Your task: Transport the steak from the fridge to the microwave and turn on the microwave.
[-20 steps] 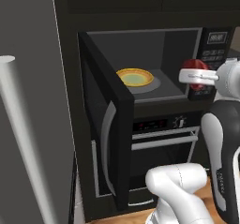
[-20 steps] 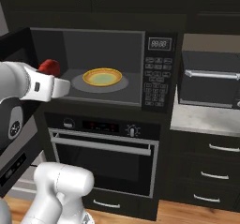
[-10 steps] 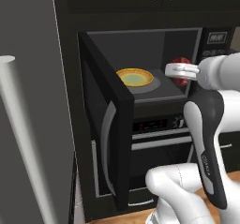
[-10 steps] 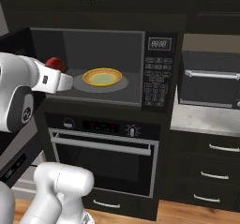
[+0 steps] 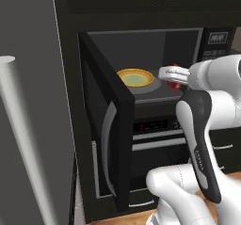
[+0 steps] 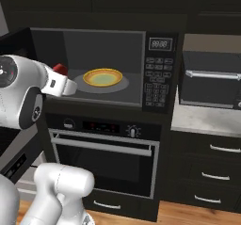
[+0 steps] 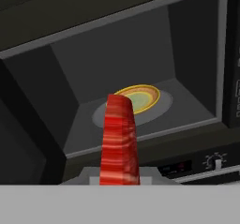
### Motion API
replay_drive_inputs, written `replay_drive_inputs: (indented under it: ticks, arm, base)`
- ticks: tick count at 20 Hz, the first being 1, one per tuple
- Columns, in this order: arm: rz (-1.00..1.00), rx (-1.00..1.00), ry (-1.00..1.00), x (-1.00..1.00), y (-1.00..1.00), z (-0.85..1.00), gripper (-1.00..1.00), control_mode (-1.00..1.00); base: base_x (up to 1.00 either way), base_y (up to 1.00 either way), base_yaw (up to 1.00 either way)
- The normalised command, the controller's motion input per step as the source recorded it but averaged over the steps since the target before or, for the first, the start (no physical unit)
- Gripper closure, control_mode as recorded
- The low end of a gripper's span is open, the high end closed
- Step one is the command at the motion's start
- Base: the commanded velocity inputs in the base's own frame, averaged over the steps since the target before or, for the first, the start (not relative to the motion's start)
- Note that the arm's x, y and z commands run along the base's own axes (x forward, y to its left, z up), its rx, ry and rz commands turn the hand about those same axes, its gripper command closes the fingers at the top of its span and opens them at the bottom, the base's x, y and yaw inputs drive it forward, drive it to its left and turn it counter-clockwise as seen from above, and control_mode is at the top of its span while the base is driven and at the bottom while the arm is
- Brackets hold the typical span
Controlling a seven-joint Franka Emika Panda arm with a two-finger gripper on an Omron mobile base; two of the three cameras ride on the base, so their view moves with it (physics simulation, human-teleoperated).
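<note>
One steak (image 7: 120, 141), a small flat red slab, stands on edge clenched in the pincer (image 5: 175, 74) just before the open microwave (image 6: 155, 64), short of its yellow plate (image 6: 102, 77). Judged light, soft, possibly slippery; gripping across its flat faces seems secure.

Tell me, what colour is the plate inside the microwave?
The plate is yellow with a greenish middle, clearest in the right base view.
</note>
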Motion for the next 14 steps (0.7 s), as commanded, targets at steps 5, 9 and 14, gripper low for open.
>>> replay_drive_inputs:
  ticks: [5, 9, 14]
  arm:
    - [0.00, 0.00, 0.02, 0.40, 0.00, 0.00, 1.00, -1.00]
    - [0.02, 0.00, 0.05, 0.35, 0.00, -0.02, 1.00, -1.00]
    - [0.03, 0.01, 0.01, 0.32, 0.00, -0.12, 1.00, -1.00]
  base:
    - [0.00, 0.00, 0.00]
    - [0.00, 0.00, 0.00]
    - [0.00, 0.00, 0.00]
